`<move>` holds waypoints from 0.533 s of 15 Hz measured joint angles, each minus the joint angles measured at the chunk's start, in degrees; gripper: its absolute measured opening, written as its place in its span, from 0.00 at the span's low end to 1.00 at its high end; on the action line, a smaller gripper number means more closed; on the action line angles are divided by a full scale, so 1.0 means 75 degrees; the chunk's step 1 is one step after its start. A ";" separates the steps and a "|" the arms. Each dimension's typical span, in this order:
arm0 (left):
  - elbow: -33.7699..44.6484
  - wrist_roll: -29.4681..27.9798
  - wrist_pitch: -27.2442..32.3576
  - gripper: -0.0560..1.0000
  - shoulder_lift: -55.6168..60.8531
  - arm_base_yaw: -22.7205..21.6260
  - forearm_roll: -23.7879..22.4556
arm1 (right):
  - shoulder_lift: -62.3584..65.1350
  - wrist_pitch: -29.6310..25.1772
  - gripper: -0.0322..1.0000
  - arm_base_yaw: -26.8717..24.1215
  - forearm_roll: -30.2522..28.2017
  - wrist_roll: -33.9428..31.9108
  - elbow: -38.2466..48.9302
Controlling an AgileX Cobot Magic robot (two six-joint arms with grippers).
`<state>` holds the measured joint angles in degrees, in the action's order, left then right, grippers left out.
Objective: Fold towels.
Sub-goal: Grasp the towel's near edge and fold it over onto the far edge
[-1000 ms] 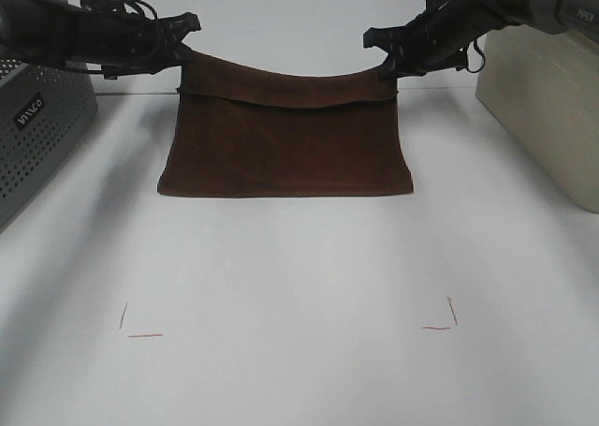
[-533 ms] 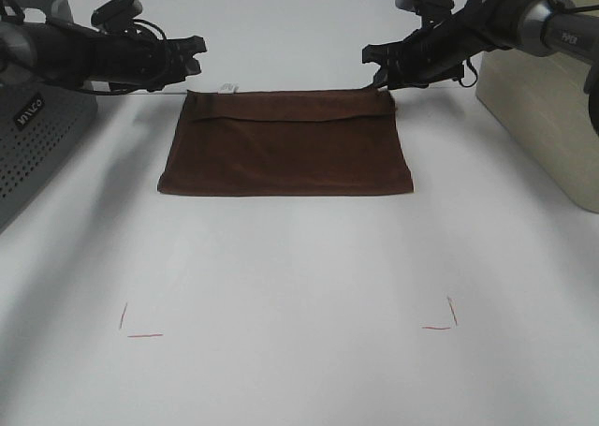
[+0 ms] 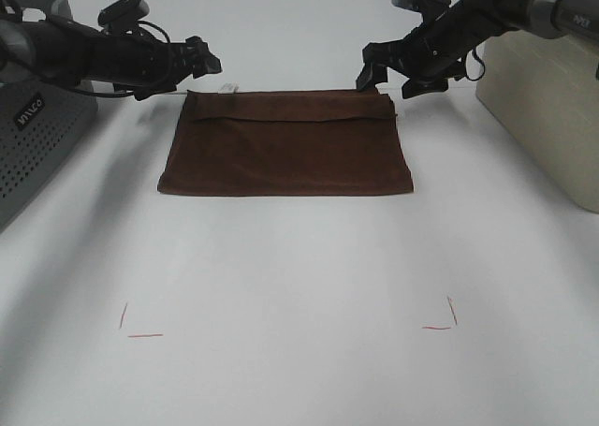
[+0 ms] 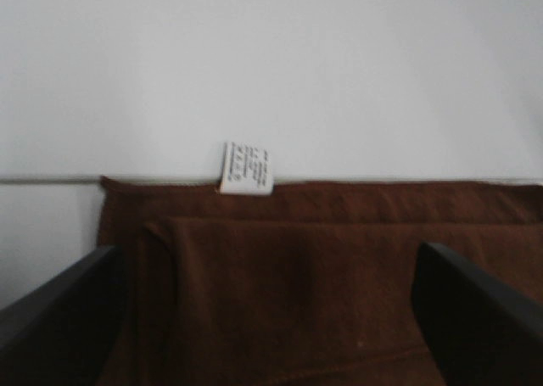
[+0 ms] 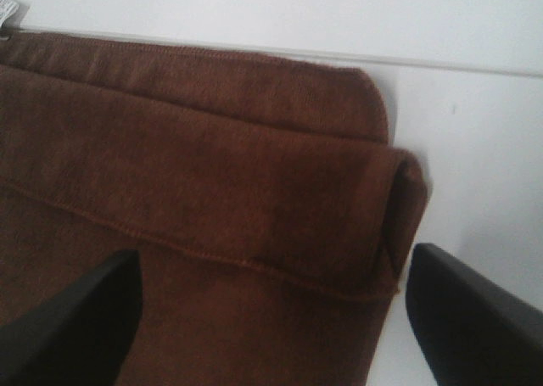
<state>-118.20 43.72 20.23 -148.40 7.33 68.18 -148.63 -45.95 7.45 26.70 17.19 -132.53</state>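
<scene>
On the white tabletop point(image 3: 299, 257) | dark brown terry-cloth towel point(image 3: 285, 150) lies flat, far edge folded over | left gripper point(image 3: 202, 64) fingers spread, empty, above one far corner | right gripper point(image 3: 388, 78) fingers spread, empty, above the other

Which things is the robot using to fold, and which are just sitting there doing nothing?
For the job: the brown towel, the left gripper and the right gripper, both open near its far corners.

Just sitting there: the grey basket, the cream box.
</scene>
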 joint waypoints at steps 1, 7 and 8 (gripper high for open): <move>0.0000 -0.0267 0.0489 0.87 0.0000 -0.0015 -0.0160 | 0.0076 -0.0428 0.80 0.0000 -0.0038 -0.0191 -0.0008; 0.0000 -0.2506 0.2460 0.87 0.0665 -0.0107 -0.2231 | 0.0214 -0.2651 0.80 0.0000 -0.0153 -0.1054 -0.0023; 0.0000 -0.2979 0.2720 0.87 0.0871 -0.0115 -0.2636 | 0.0313 -0.2895 0.80 0.0000 -0.0153 -0.1092 -0.0015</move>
<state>-118.20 21.37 40.62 -141.86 6.47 48.41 -146.28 -67.67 7.45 25.55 9.00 -132.64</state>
